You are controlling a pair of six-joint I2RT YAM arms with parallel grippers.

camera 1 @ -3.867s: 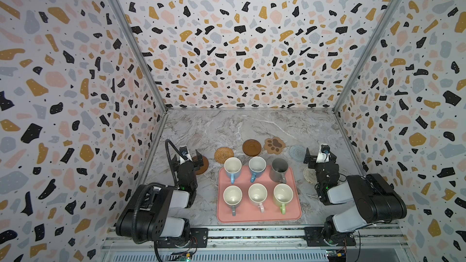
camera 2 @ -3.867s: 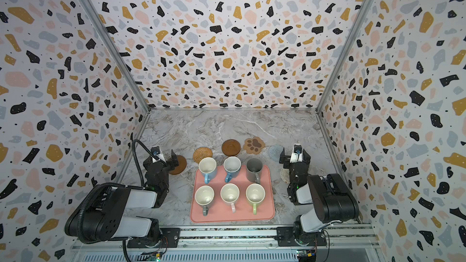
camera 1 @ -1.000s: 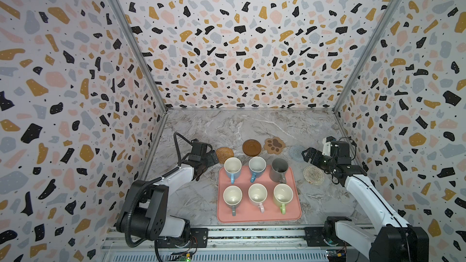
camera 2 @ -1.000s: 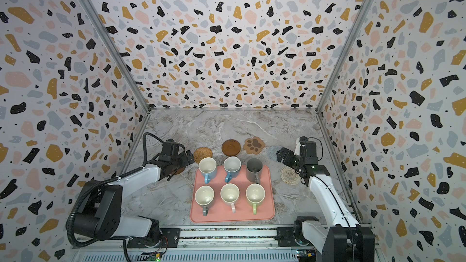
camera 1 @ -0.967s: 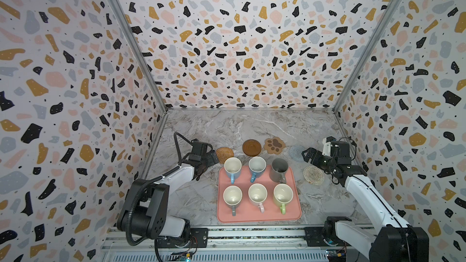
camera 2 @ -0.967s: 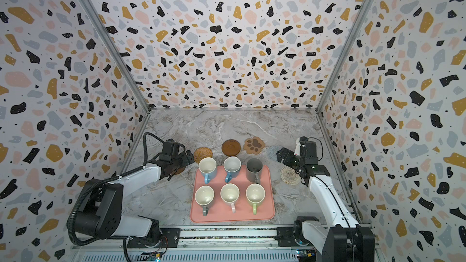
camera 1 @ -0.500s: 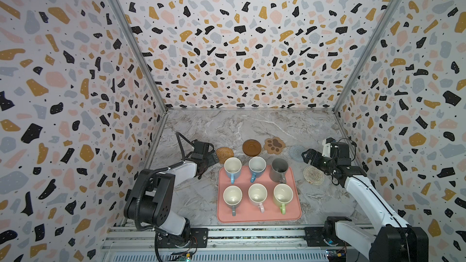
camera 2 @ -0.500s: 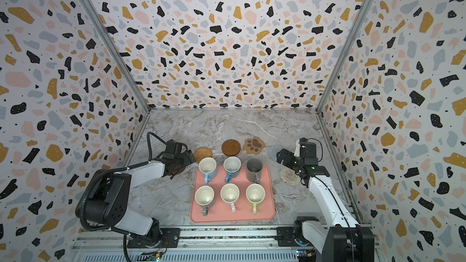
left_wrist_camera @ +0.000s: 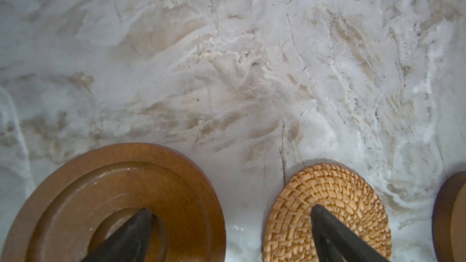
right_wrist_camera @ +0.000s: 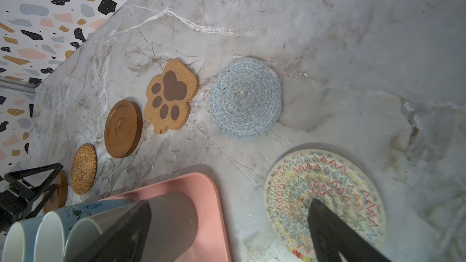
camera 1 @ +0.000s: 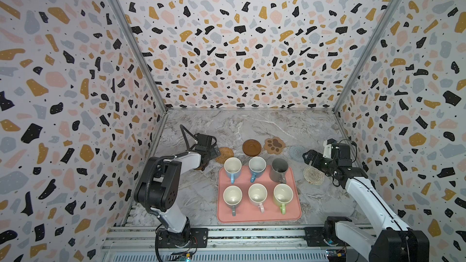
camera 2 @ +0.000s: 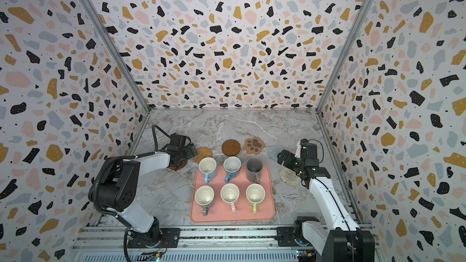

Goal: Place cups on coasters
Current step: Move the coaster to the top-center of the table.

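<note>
While left end effector (left_wrist_camera: 230, 209) and right end effector (right_wrist_camera: 230, 202) gape empty, six handled mugs (camera 1: 257, 194) stand upright.

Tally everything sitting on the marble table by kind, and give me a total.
Cups: 6
Coasters: 6
Pink tray: 1
Total: 13

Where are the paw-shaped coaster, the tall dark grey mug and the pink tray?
paw-shaped coaster (right_wrist_camera: 174, 88), right wrist view, on its big centre pad.
tall dark grey mug (camera 1: 277, 177), a top view, on its outer side wall.
pink tray (camera 1: 248, 216), a top view, on bare floor near its front edge.
</note>
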